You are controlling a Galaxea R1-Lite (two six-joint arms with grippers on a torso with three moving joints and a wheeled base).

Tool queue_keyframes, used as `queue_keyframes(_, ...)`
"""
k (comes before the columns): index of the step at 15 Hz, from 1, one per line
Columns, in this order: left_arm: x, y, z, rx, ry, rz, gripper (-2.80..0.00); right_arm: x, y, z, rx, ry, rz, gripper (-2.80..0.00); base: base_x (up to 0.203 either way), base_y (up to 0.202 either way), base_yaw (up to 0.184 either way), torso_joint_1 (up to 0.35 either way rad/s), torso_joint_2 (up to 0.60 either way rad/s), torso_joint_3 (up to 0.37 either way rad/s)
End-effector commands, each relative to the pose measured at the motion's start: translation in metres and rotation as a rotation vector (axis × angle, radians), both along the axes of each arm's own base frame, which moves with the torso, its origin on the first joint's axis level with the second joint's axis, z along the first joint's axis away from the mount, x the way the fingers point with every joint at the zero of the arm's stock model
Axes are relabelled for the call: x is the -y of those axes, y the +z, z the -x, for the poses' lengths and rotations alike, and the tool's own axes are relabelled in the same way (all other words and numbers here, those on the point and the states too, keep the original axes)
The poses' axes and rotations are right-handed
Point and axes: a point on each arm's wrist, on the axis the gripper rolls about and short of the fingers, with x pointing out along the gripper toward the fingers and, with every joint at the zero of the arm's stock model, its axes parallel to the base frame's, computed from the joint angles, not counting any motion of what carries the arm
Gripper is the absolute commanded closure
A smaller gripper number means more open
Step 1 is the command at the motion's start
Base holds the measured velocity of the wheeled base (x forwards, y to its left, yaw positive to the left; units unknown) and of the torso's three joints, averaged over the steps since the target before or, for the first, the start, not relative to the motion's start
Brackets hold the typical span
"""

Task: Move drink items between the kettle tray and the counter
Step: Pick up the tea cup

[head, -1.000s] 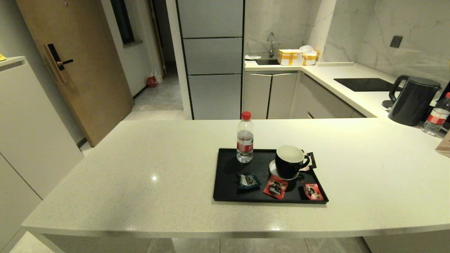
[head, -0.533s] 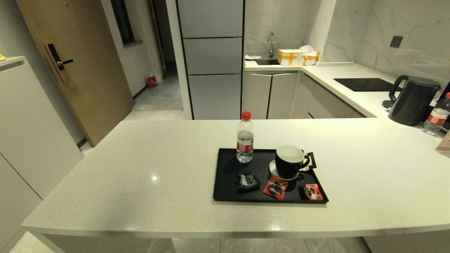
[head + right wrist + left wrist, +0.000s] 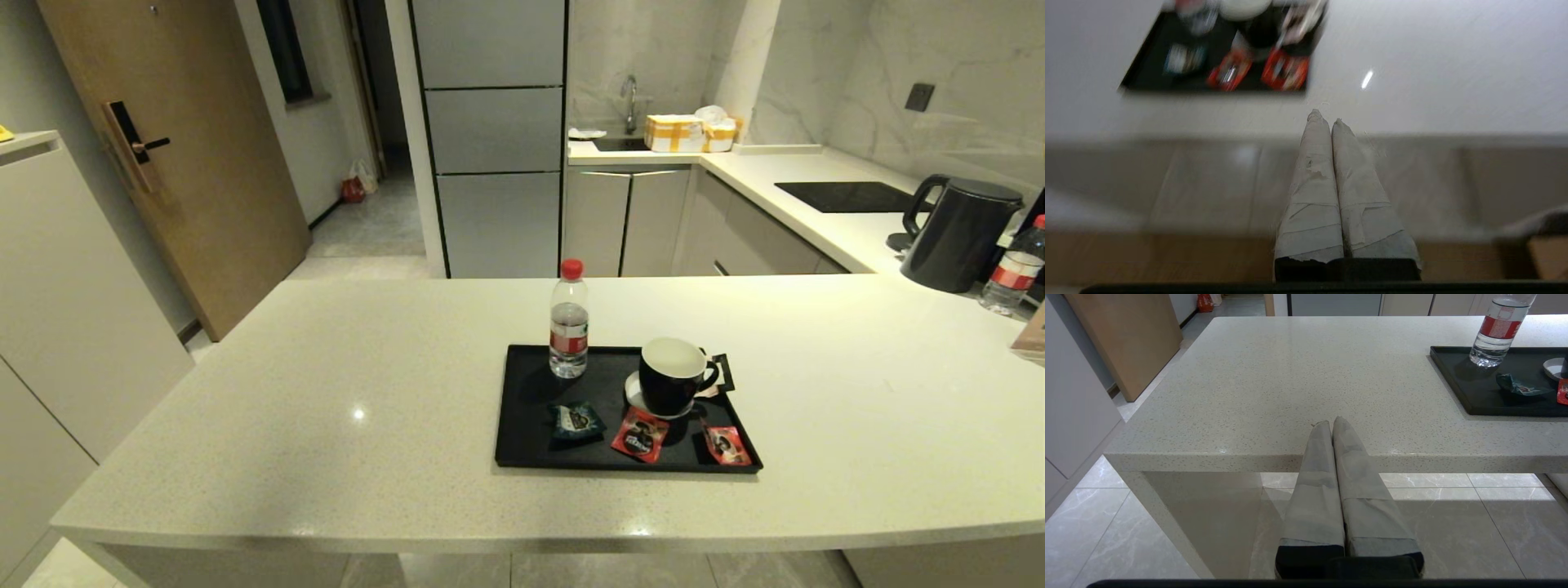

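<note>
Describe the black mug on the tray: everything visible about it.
The mug is glossy black outside and white inside, and looks ceramic. It stands upright with its mouth open upward and appears empty. Its loop handle points toward the robot's right. It sits on a small white saucer at the right half of the black tray, with a red sachet lying just in front of it. Neither gripper touches it; both are off the tray, at the counter's near edge.
</note>
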Motion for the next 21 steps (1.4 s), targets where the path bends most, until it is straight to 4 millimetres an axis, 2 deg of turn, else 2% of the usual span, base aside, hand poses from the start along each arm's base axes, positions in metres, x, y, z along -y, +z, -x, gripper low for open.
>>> queue_keyframes(1,0.000,0.000,0.000,0.000,0.000,0.000,0.00,-0.003,0.004,-0.050,-0.268,0.080,-0.039,0.00,0.000,0.000,0.000,0.000,0.00,0.000)
queue_keyframes(3,0.000,0.000,0.000,0.000,0.000,0.000,0.00,-0.008,-0.008,-0.084,-0.465,0.185,-0.101,0.00,0.000,0.000,0.000,0.000,0.00,0.000)
queue_keyframes(5,0.000,0.000,0.000,0.000,0.000,0.000,0.00,-0.015,-0.021,-0.114,-0.574,0.253,-0.129,0.00,0.000,0.000,0.000,0.000,0.00,0.000)
queue_keyframes(7,0.000,0.000,0.000,0.000,0.000,0.000,0.00,-0.028,-0.052,-0.159,-0.682,0.297,-0.110,0.00,0.000,0.000,0.000,0.000,0.00,0.000)
queue_keyframes(10,0.000,0.000,0.000,0.000,0.000,0.000,0.00,-0.060,-0.103,-0.209,-0.694,0.337,-0.014,0.00,0.000,0.000,0.000,0.000,0.00,0.000)
queue_keyframes(11,0.000,0.000,0.000,0.000,0.000,0.000,0.00,-0.072,-0.117,-0.220,-0.665,0.347,0.014,-2.80,0.000,0.000,0.000,0.000,0.00,0.000)
queue_keyframes(14,0.000,0.000,0.000,0.000,0.000,0.000,0.00,-0.106,-0.144,-0.246,-0.494,0.310,0.069,-2.80,0.000,0.000,0.000,0.000,0.00,0.000)
queue_keyframes(16,0.000,0.000,0.000,0.000,0.000,0.000,0.00,-0.120,-0.150,-0.260,-0.335,0.236,0.066,-2.80,0.000,0.000,0.000,0.000,0.00,0.000)
queue_keyframes(21,0.000,0.000,0.000,0.000,0.000,0.000,0.00,-0.122,-0.140,-0.266,-0.184,0.097,0.069,-2.80,0.000,0.000,0.000,0.000,0.00,0.000)
